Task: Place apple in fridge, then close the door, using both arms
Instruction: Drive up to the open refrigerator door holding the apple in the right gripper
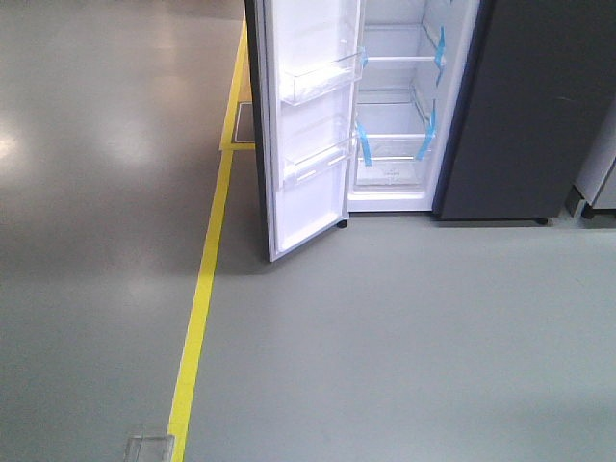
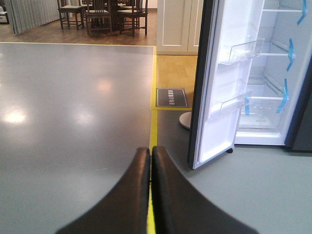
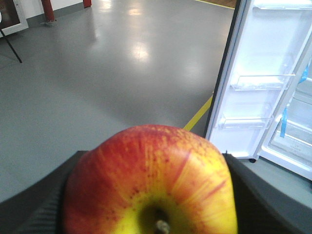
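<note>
The red apple [image 3: 151, 180], yellow round its stem, fills the bottom of the right wrist view, and my right gripper [image 3: 152, 187] is shut on it with a black finger on each side. The dark grey fridge [image 1: 520, 106] stands ahead with its white interior [image 1: 395, 144], shelves and blue tape strips showing. Its door [image 1: 308, 125] is swung wide open to the left, white inside, with clear shelf bins. My left gripper [image 2: 150, 153] is shut on nothing, held above the floor left of the door [image 2: 219, 83]. Neither arm shows in the front view.
A yellow floor line [image 1: 202, 298] runs from the door's left side toward me. A dark floor mat [image 2: 171, 97] and a round white base [image 2: 185, 120] lie behind the door. White cabinets [image 2: 176, 24] and dining chairs [image 2: 102, 14] stand farther back. Grey floor lies between me and the fridge.
</note>
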{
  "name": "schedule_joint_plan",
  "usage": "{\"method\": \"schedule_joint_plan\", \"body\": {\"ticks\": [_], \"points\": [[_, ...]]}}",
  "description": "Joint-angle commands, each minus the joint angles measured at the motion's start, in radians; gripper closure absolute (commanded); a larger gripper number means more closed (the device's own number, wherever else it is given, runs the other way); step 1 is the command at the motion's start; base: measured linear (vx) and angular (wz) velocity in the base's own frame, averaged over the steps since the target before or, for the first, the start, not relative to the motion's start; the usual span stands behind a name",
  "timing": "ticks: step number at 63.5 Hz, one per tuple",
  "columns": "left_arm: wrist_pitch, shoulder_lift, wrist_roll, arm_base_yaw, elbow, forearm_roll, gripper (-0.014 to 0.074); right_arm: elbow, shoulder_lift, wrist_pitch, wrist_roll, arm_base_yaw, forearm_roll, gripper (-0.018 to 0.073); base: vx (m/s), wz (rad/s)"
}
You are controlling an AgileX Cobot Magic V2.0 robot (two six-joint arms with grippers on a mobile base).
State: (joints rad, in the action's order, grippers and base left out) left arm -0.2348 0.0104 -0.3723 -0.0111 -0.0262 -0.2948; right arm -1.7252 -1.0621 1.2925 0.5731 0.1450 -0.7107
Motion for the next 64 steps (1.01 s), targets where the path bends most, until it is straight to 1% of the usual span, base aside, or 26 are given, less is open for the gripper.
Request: {"method": "schedule_joint_plan", "body": {"ticks": [1, 64], "points": [[0.069, 0.006, -0.004, 0.003, -0.021, 0.003, 0.0603, -0.022, 0.008, -0.016, 0.002, 0.003, -0.038, 0.0563, 0.31, 0.00], [0.069, 0.006, -0.004, 0.003, -0.021, 0.003, 0.0603, -0.022, 0.008, -0.016, 0.002, 0.003, -0.038, 0.0563, 0.26, 0.01]]}}
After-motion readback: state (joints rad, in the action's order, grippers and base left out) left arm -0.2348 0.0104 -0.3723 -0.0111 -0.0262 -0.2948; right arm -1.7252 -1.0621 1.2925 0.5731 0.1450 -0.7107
